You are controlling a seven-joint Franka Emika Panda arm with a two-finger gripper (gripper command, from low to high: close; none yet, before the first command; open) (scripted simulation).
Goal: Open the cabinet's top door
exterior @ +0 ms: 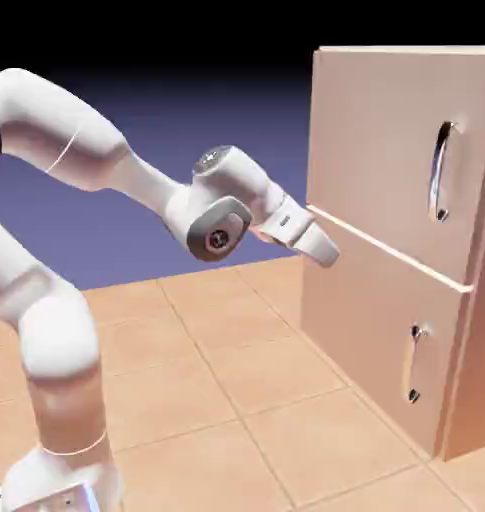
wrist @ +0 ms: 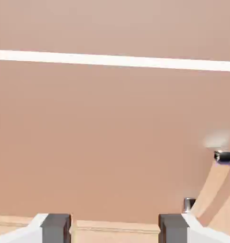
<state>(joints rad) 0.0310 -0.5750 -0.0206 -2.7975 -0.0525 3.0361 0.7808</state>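
tan tiled floor [exterior: 236, 400], blue-violet backdrop [exterior: 186, 120]

White arm rising from its base at the exterior view's lower left, upper link sloping down toward the cabinet [exterior: 386, 230], which stands at the right. The wrist bends so the gripper [exterior: 326, 250] points slightly downward at the cabinet's front, close to the seam between its two doors. In the hand view, both grey fingertips [wrist: 55, 227] stand well apart: jaws open, nothing between them.

Open tan tiled floor [exterior: 236, 390] lies clear before the boxy pinkish-tan wooden cabinet [exterior: 386, 330]. Its flat upper door [exterior: 376, 140] blocks forward passage; the curved silver bar handle [exterior: 442, 172] seemingly leaves a gap behind.
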